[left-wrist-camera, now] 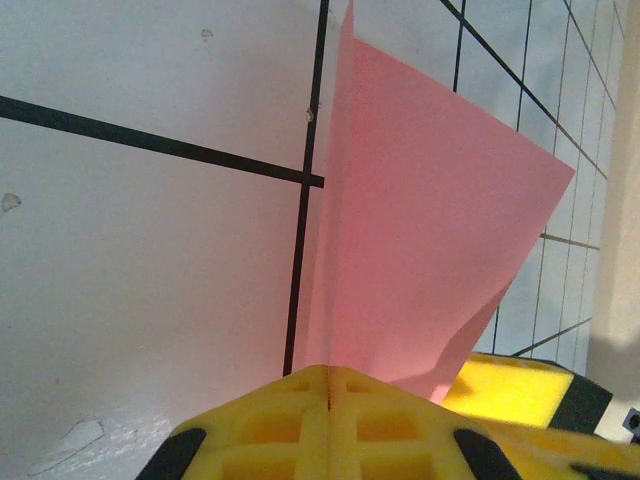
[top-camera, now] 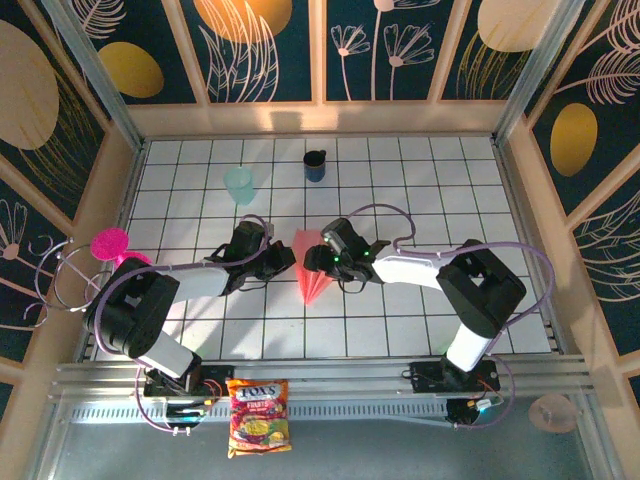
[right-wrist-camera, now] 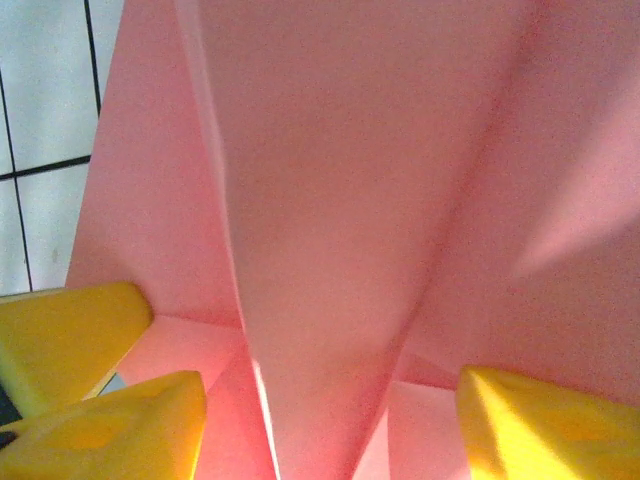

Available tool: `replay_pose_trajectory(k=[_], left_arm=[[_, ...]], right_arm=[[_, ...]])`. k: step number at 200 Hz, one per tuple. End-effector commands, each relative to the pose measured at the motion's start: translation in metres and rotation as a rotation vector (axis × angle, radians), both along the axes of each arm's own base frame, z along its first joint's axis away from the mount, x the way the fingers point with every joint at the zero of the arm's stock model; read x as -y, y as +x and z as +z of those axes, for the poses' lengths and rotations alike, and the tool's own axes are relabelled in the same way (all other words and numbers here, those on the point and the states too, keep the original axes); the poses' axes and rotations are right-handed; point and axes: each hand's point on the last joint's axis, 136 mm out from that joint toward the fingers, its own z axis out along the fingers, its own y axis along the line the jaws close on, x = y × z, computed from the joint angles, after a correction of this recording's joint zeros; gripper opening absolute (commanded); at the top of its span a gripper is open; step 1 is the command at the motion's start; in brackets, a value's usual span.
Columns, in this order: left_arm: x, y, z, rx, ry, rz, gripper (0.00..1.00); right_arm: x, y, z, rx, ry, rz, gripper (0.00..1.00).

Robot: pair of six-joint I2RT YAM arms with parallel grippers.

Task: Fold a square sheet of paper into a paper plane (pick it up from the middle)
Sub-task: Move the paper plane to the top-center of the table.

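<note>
The salmon-pink paper plane [top-camera: 311, 272] lies mid-table as a narrow creased dart, its point toward the near edge. My left gripper [top-camera: 286, 258] meets it from the left. In the left wrist view, the yellow jaws [left-wrist-camera: 329, 385] are pressed together on a raised fold of the paper plane [left-wrist-camera: 420, 230]. My right gripper [top-camera: 322, 258] comes in from the right. In the right wrist view, it [right-wrist-camera: 330, 410] stands open, its yellow fingers [right-wrist-camera: 540, 420] spread either side of the plane's central ridge [right-wrist-camera: 350, 200], and the paper hides the table beneath.
A teal cup [top-camera: 240, 184] and a dark blue cup [top-camera: 315, 165] stand at the back. A magenta goblet [top-camera: 110, 243] sits at the left wall beside a wire ring [top-camera: 72, 278]. A snack packet [top-camera: 258, 415] lies on the front rail.
</note>
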Motion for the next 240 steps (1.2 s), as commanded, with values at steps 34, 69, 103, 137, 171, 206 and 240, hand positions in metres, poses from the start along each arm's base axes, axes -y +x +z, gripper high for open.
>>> replay_pose_trajectory(k=[34, 69, 103, 137, 171, 206, 240], left_arm=[[0.004, 0.009, 0.015, 0.034, -0.019, -0.002, 0.0], [0.004, 0.009, 0.015, 0.033, -0.021, -0.003, 0.0], [0.006, 0.008, 0.015, 0.03, -0.028, -0.011, 0.0], [0.007, 0.007, 0.016, 0.029, -0.034, -0.014, 0.0], [0.006, 0.007, 0.016, 0.028, -0.031, -0.013, 0.0], [0.006, 0.007, 0.016, 0.028, -0.031, -0.013, 0.0], [0.005, 0.008, 0.018, 0.033, -0.023, -0.009, 0.05]], right_arm=[[-0.013, -0.015, 0.008, -0.033, -0.038, 0.029, 0.72], [-0.01, -0.017, 0.007, -0.033, -0.073, 0.01, 0.71], [-0.019, -0.016, 0.001, -0.05, -0.071, 0.038, 0.68], [-0.023, -0.015, -0.004, -0.061, -0.089, 0.051, 0.64], [-0.018, -0.012, -0.009, -0.07, -0.129, 0.023, 0.52], [-0.014, -0.011, -0.01, -0.074, -0.145, 0.009, 0.42], [-0.012, -0.009, -0.011, -0.076, -0.155, 0.003, 0.28]])
